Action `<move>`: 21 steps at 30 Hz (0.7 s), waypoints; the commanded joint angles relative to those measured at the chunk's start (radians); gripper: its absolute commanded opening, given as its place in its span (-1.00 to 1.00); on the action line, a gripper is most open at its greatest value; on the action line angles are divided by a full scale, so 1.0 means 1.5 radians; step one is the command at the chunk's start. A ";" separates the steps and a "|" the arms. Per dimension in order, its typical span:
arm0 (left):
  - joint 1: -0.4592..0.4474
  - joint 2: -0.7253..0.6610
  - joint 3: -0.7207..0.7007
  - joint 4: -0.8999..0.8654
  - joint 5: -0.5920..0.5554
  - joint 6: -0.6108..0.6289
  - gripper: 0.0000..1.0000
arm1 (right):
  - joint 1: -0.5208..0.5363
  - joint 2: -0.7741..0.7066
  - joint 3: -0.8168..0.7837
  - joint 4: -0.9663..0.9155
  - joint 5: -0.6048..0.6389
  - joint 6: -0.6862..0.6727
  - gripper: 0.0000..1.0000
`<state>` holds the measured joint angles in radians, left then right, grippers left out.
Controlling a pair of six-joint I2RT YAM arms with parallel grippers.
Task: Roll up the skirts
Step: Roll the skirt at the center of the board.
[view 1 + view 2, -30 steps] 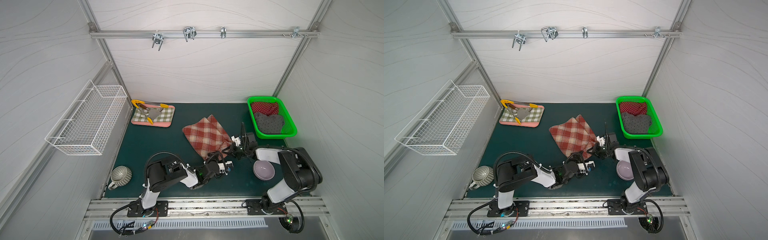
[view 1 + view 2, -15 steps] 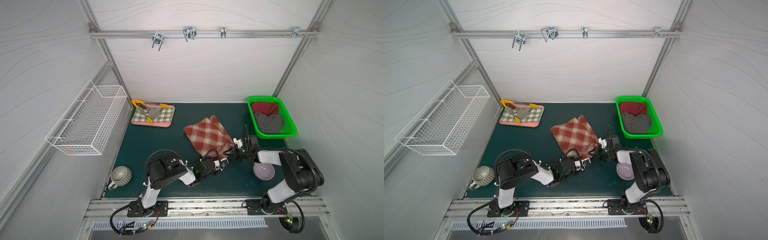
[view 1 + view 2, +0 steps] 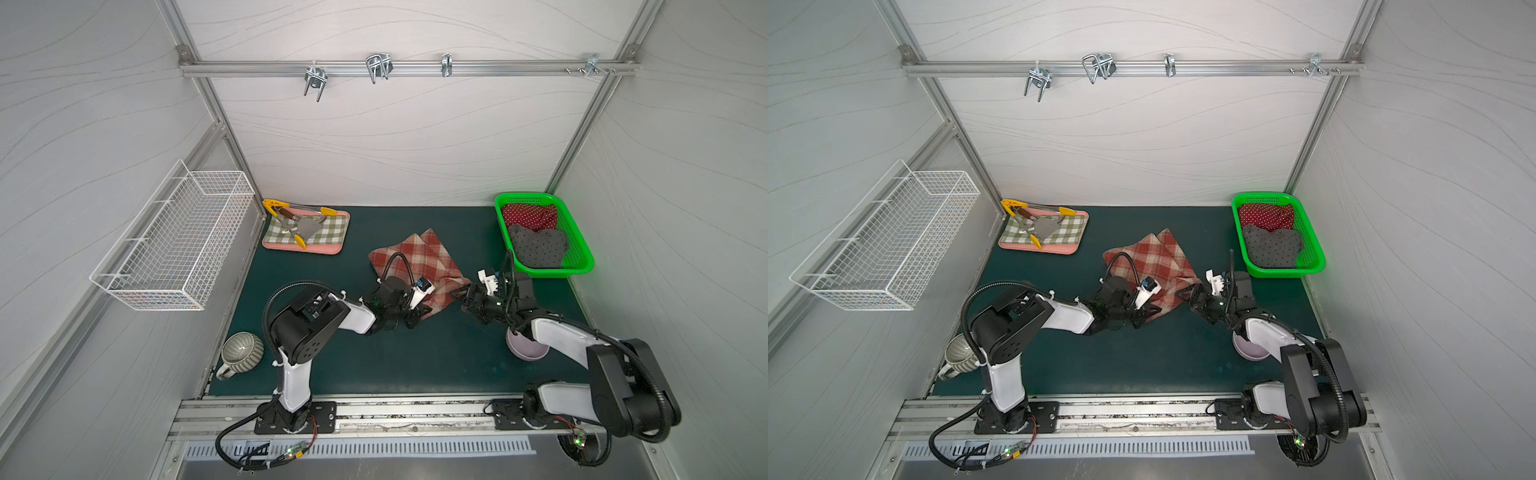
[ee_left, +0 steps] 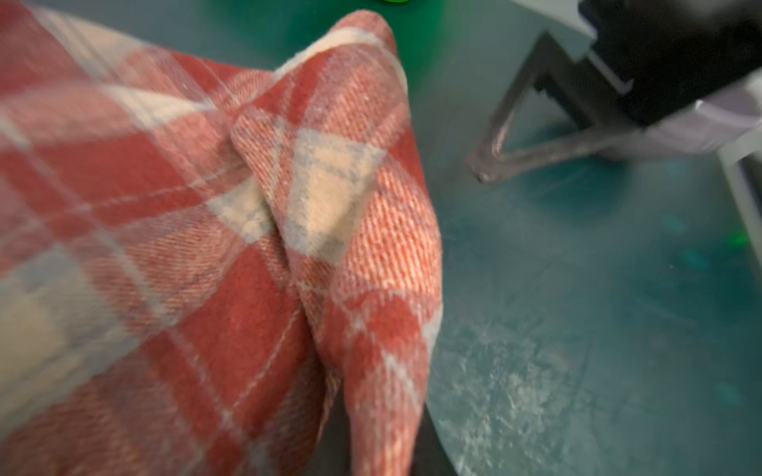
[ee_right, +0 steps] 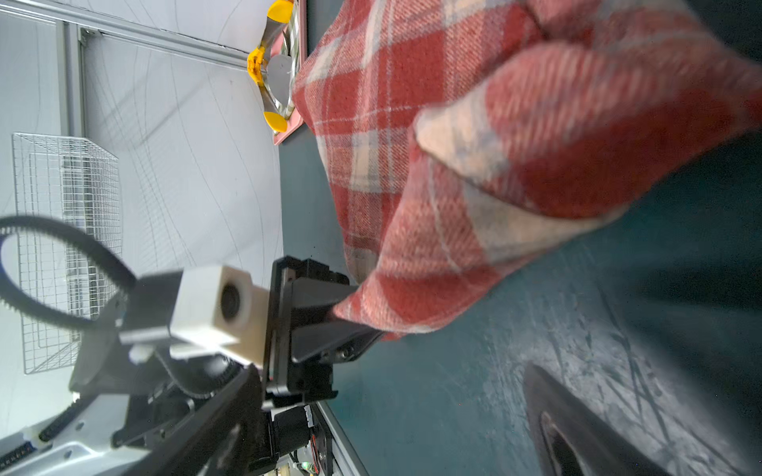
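Left claw is clenched on the near corner of the plaid skirt. The cloth is pinched between its jaws and bunched into a raised fold just above the desk. Right claw sits just beside the same near edge, at the skirt's other corner. Its jaws are spread wide and empty, close to the cloth but not touching it.

Behind the two claws the rest of the skirt lies mostly flat, spread toward the back wall, with only this near border lifted and doubled over. I judge the roll barely begun, with nearly the whole length left to wind up.

Farther back, on the right arm's side, the green basket holds a red white-dotted skirt and a grey black-dotted skirt. Both look loosely crumpled, and I cannot tell whether they count as rolled. Both claws are well apart from them.
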<state>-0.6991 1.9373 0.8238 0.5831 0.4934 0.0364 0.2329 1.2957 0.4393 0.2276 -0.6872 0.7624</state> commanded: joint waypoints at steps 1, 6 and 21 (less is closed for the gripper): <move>0.043 0.091 0.069 -0.079 0.218 -0.159 -1.00 | 0.010 0.019 -0.016 0.030 0.009 0.009 0.98; 0.075 0.177 0.052 0.094 0.310 -0.337 -1.00 | 0.014 0.094 0.005 0.078 0.015 0.026 0.98; 0.078 0.256 0.054 0.114 0.374 -0.393 -0.70 | 0.034 0.310 0.074 0.246 0.070 0.097 0.22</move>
<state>-0.5545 2.2204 0.9501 0.9272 1.0485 -0.5152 0.2665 1.7214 0.5518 0.5976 -0.6437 0.8837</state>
